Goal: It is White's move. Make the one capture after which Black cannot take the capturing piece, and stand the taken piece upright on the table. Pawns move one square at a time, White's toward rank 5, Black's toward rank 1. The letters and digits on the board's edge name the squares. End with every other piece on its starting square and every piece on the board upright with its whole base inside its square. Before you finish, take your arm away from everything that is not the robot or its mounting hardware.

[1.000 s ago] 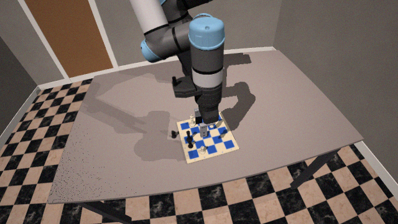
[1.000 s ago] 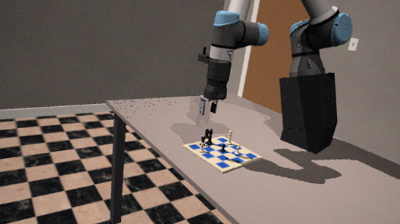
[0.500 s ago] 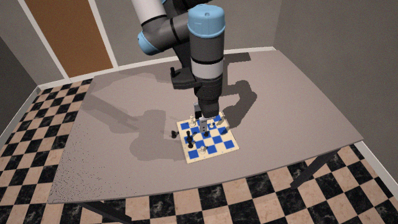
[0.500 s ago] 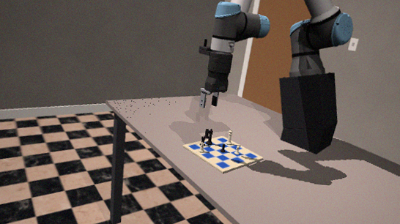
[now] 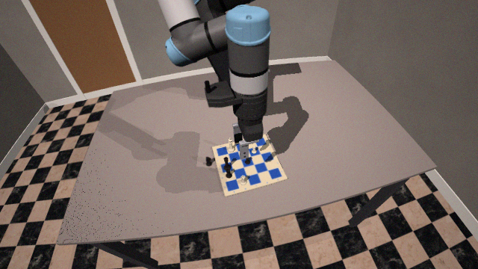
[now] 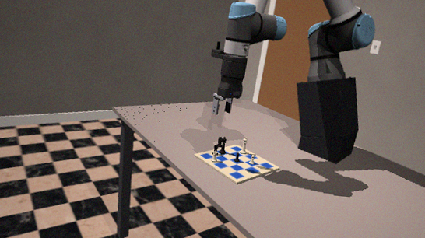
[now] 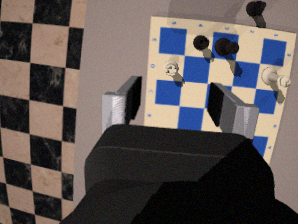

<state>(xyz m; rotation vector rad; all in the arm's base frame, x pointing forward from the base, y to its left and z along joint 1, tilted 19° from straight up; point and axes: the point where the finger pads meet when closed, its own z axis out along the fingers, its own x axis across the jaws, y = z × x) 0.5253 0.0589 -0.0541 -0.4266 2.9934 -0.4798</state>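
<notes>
Hanging high above the grey table [image 6: 344, 210], my pincer [image 6: 221, 107] is spread as wide as it goes, grasping nothing and touching nothing. Both fingers point straight down, with bare air between them.

Well below me lies the blue-and-cream chessboard [image 5: 278, 178], flat on the table. In the wrist view its near edge runs under the gap between my fingers.

On the board stand several pieces, all well apart from me: a tall black piece [image 5: 226, 161] with another black piece [image 5: 228, 172] just beside it, a black pawn [image 6: 237, 156] near the middle, a tall white piece [image 6: 244, 145] and small white pawns [image 5: 243, 180].

One black pawn [image 5: 208, 161] stands upright on the table, just beside the board's edge, off to one side of me.
</notes>
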